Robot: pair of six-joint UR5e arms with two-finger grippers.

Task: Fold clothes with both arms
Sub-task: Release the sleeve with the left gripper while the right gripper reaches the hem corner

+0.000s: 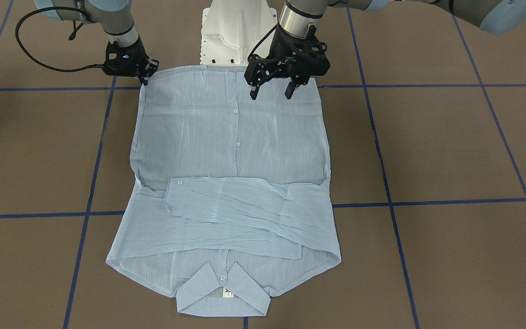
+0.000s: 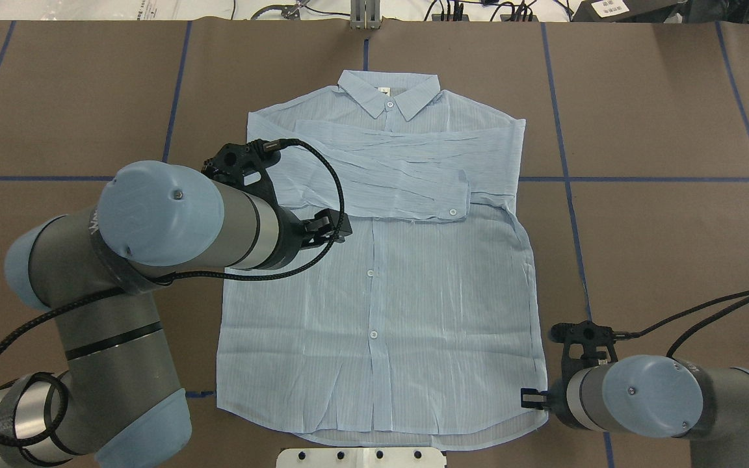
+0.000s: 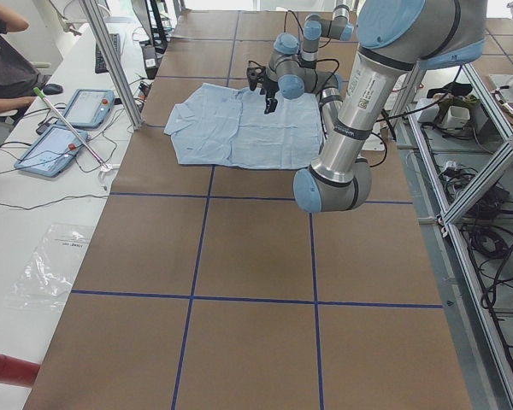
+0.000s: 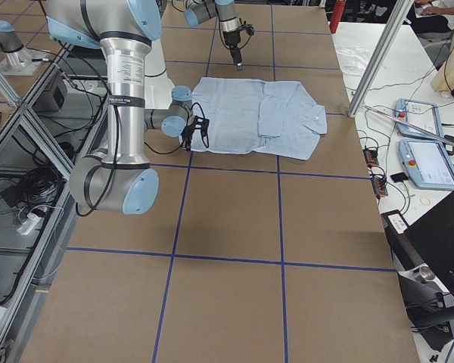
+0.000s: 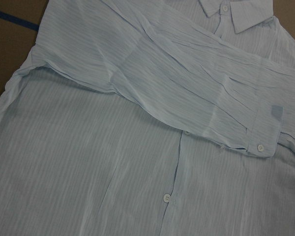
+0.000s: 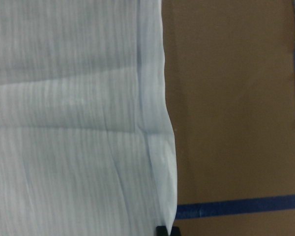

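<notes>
shirt: we're seeing the light-blue pinstriped shirt (image 1: 226, 137) lying flat and buttons-up on the tabletop (image 1: 427, 146), with both sleeves (image 1: 244, 210) lying folded across the chest.
long axis: it's running straight away from the robot, with the hem at the base side and the collar (image 1: 224, 292) at the far side.
right gripper: the right gripper (image 1: 146, 78) is sitting low at the hem corner on the robot's right, its tips at the fabric edge. It's shut, likely clamped on the thin cloth, though the wrist view is showing only one dark tip at the shirt's edge.
left gripper: the left gripper (image 1: 271, 95) is hanging well above the shirt, spread apart and carrying nothing. The front view is putting it over the hem band, between the button placket and the left hem corner (image 1: 314, 82).
key relation: that corner is lying outboard of and below the left gripper. The right arm is at its corner and the left arm is not.
step: we're judging this as the set-up for a two-corner hem grasp, to fold the hem toward the collar.
next move: we're expecting the left gripper to need a drop and a shift outward to match the right side.
risk: the thin cloth may slip from a shallow pinch, and an uneven lift would be skewing the fold line.
</notes>
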